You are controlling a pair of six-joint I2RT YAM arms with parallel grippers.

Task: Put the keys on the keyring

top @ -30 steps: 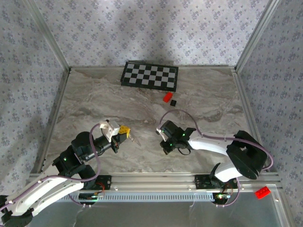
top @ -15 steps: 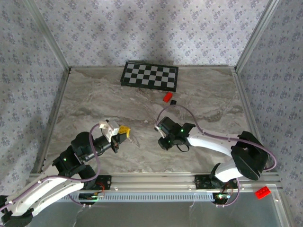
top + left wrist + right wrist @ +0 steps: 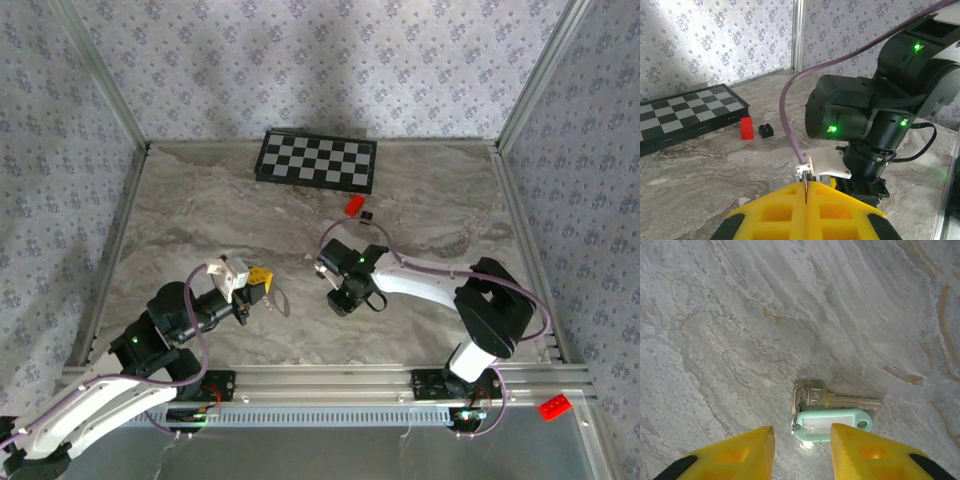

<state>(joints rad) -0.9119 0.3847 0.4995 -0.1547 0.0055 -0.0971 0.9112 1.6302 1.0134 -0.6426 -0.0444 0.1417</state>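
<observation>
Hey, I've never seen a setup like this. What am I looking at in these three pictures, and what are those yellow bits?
These are two robot arms bolted to a table. One picture looks down from above and behind them. The other two come from a camera on each wrist, and the yellow bits are the fingers' pads. The left gripper is shut on a thin metal ring. The right gripper is open over a key with a mint tag, which lies on the table. Farther back lie a chessboard, a red block and a black block.
</observation>
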